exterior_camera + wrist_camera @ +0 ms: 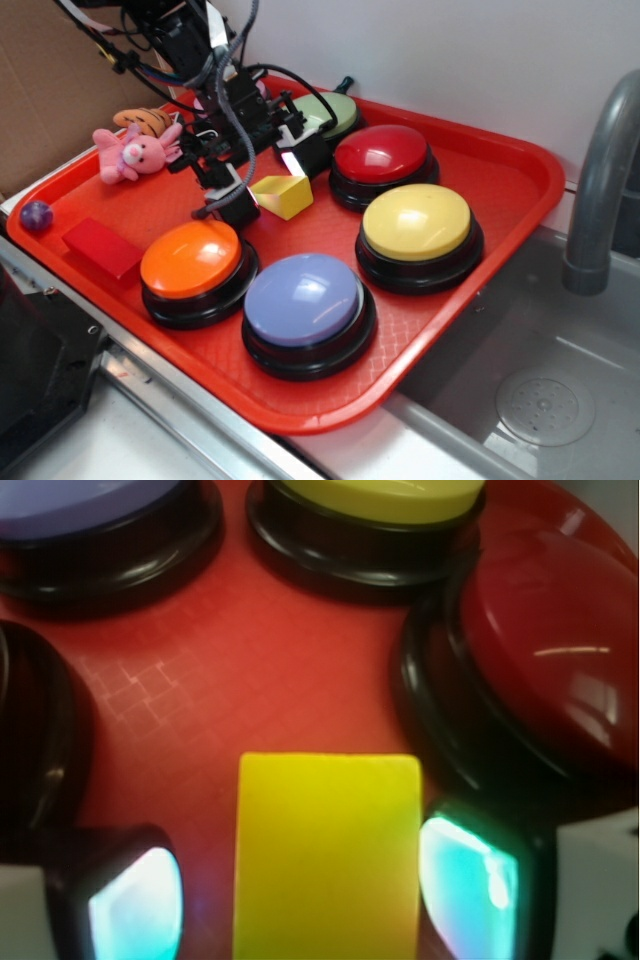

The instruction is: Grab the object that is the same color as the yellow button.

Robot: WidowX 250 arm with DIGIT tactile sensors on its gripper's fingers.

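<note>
the gripper [300, 880] has its fingers [135, 900] spread apart, straddling the yellow wedge [283, 194] on the tray [500, 180] left of the red button [383, 155]; close squarely on its flat sides.

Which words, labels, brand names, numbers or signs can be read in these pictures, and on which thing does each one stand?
None can be read in either view.
The yellow block, yellow button, the other buttons and the red tray all look plain.
The gripper, with fingers either side of the block, shows no marking.
</note>
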